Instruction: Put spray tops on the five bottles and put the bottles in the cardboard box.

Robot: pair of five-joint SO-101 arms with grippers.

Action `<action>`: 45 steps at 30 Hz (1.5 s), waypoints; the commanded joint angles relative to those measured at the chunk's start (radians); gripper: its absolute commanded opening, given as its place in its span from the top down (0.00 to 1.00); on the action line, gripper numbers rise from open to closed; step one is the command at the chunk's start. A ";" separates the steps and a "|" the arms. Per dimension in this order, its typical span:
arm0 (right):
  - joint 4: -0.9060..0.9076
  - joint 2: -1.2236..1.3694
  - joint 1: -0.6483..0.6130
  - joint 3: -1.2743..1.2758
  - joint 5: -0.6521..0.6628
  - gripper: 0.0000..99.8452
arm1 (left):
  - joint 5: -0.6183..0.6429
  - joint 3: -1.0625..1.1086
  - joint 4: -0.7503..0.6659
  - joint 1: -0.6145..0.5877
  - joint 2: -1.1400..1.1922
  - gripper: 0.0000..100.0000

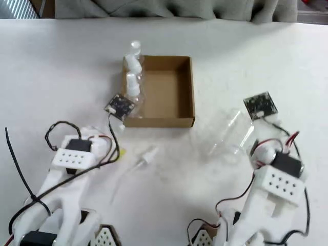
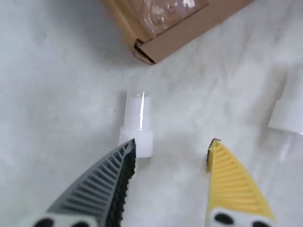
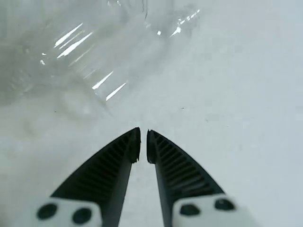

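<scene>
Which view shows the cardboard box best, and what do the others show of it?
The high view: the whole cardboard box appears from above, open, with spray-topped bottles along one wall. The left wrist view gives one corner of it. The right wrist view faces a clear bottle instead.

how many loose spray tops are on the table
2 spray tops. One lies at the left gripper's grey fingertip, near the cardboard box's corner; the other lies apart, beyond the yellow finger. More may be hidden.
</scene>
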 commanded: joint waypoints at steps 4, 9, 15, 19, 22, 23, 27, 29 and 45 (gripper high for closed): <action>0.012 0.320 0.010 -0.347 0.003 0.98 | -0.015 0.006 -0.014 -0.012 -0.028 0.76; -0.209 0.696 0.008 -0.575 -0.158 0.98 | -0.015 0.012 -0.014 -0.012 -0.028 0.76; -0.236 1.079 -0.010 -0.881 -0.184 0.98 | -0.015 0.014 -0.018 -0.007 -0.028 0.76; -0.107 1.239 -0.024 -1.069 -0.276 0.98 | -0.015 0.014 -0.018 -0.008 -0.028 0.76; 0.065 1.290 -0.018 -1.191 -0.433 0.98 | -0.015 0.014 -0.020 -0.007 -0.028 0.76; 0.133 1.293 -0.015 -1.224 -0.466 0.98 | -0.015 0.014 -0.020 -0.005 -0.028 0.76; 0.377 1.291 -0.024 -1.329 -0.532 0.98 | -0.015 0.014 -0.020 -0.005 -0.028 0.76; 0.438 1.277 -0.024 -1.370 -0.575 0.98 | -0.015 0.014 -0.020 -0.005 -0.028 0.76; 0.513 1.219 -0.067 -1.272 -0.667 0.90 | -0.015 0.014 -0.020 -0.004 -0.028 0.76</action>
